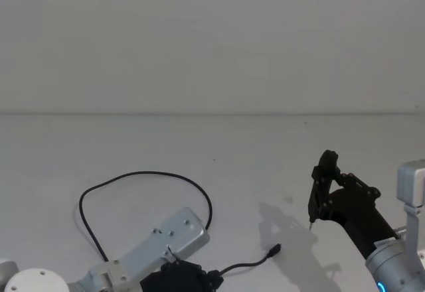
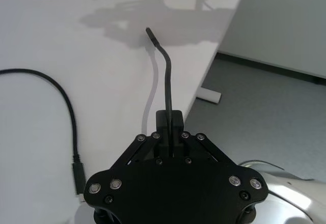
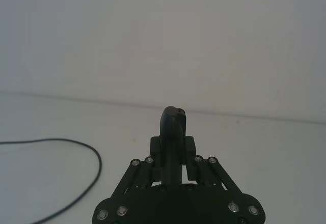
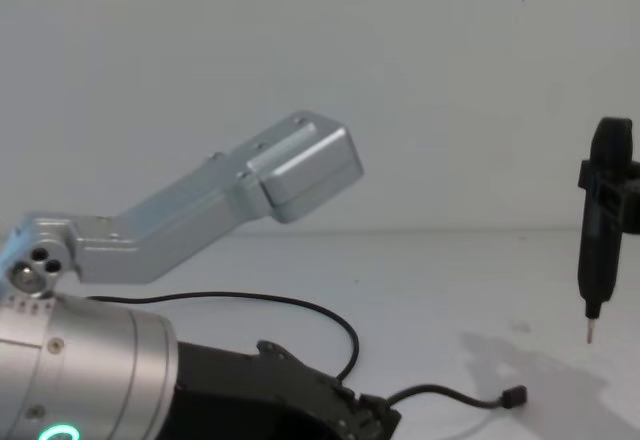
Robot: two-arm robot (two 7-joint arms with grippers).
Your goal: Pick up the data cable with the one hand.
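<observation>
One end of the long thin black flexible data cable (image 2: 167, 76) stuck out of your black angular left gripper (image 2: 168, 119), jaws pinched shut on it; the grasp looked made, so a slow lift was due. Beyond, its loop lay on the white table (image 1: 265, 152), partly hidden by the silver arm (image 1: 166, 235); farthest, your right gripper (image 3: 172, 150) clamped a slim black pen-shaped tool (image 4: 598, 250).

white table (image 1: 265, 166), black data cable (image 1: 146, 172) looped on it
</observation>
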